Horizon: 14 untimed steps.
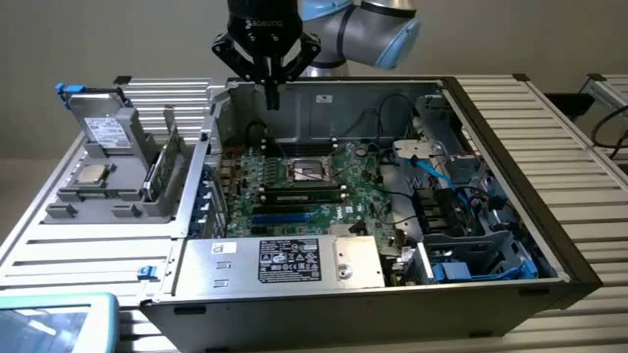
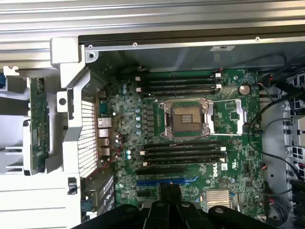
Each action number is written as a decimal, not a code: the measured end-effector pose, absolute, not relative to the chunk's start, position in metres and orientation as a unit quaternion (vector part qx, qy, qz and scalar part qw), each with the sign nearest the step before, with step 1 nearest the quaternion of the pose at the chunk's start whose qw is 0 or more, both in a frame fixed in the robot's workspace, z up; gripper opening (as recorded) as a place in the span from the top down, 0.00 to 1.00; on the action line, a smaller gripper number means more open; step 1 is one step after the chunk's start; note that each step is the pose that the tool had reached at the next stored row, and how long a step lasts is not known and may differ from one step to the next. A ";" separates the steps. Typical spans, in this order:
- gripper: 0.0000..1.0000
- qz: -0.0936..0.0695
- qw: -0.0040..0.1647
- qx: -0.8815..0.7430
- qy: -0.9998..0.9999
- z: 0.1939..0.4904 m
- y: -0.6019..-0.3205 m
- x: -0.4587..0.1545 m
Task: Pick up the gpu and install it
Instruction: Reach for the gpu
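Pickup not yet begun (my reading): the black tool (image 1: 272,92), shut and empty, hangs over the open grey computer case (image 1: 490,220) mid-desk (image 1: 559,147). Grasping the green rectangular gpu card (image 2: 39,124) calls for opened fingers.

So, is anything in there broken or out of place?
Nothing looks broken or spilled. The computer case lies open on its side with its processor socket empty, and a square chip sits in a grey holder beside it. The pincer hangs shut and empty above.
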<state>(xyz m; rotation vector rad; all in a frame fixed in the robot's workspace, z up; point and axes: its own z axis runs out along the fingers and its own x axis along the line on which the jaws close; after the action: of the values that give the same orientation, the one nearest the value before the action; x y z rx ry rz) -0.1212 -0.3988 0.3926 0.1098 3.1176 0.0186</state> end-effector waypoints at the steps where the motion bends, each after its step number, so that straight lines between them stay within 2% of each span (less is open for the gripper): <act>1: 0.88 0.006 0.011 0.035 0.999 0.393 -0.399 -0.121; 10: 0.88 0.004 0.011 0.035 0.999 0.393 -0.399 -0.123; 11: 0.87 0.005 0.011 0.035 0.999 0.392 -0.399 -0.127; 12: 0.81 0.005 0.011 0.035 0.999 0.392 -0.399 -0.132; 13: 0.81 0.005 0.011 0.035 0.999 0.392 -0.399 -0.136; 14: 0.75 0.005 0.011 0.035 0.999 0.391 -0.399 -0.141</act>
<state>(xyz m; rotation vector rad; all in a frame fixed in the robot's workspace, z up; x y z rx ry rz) -0.1406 -0.3988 0.3914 0.1096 3.1168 0.0142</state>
